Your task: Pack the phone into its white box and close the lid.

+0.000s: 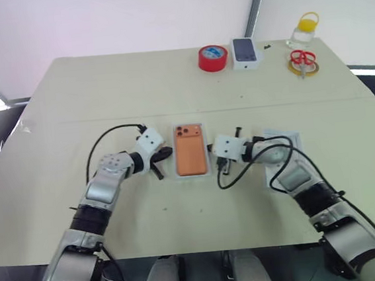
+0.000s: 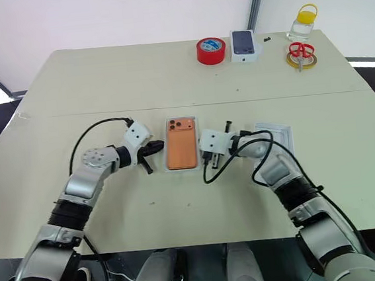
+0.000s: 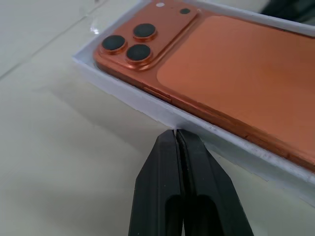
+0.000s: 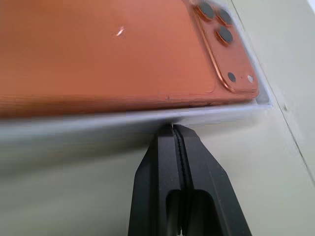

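Left gripper (image 3: 175, 132) and right gripper (image 4: 173, 127) pinched shut, empty, flanking the white box (image 1: 192, 174). Between them the phone (image 1: 190, 155) (probably slick, rigid): best gripped along long edges.

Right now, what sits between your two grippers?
The orange phone, back up in the white box, lies between the left gripper and right gripper, seen in the left eye view.

This looks like a lab or test workspace set up for recording. A plain cream table (image 1: 103, 95) stands against bare white walls, with a grey post (image 1: 255, 4) rising behind the far edge. Along that far edge sit a few props: 1 red tape roll (image 1: 213, 57), a boxed phone (image 1: 246, 52), red-handled scissors (image 1: 303, 58) and a small yellow-lidded jar (image 1: 305, 28).
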